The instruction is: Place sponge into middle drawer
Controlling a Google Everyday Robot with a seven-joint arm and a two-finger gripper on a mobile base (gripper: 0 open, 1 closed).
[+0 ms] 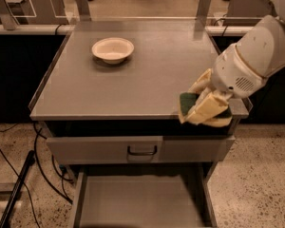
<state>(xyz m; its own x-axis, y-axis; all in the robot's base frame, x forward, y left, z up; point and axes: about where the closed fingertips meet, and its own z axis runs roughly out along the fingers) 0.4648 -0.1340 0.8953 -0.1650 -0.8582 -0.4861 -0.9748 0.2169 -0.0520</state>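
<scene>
White bowl (112,49): near the bench's rear-left corner. Middle drawer (141,201): pulled out below the front edge, beneath a closed drawer front (141,149). Sponge (185,100): at the front-right corner, green face showing. Gripper (194,107): same corner, fingers clamped on the sponge.

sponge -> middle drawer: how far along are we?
Done: the middle drawer stands pulled open below, and the sponge is grasped, with the gripper jaws closed on it. In hand: the gripper holds the sponge at the front right edge of the tabletop. Left: carry it forward and down over the drawer, then release.
</scene>
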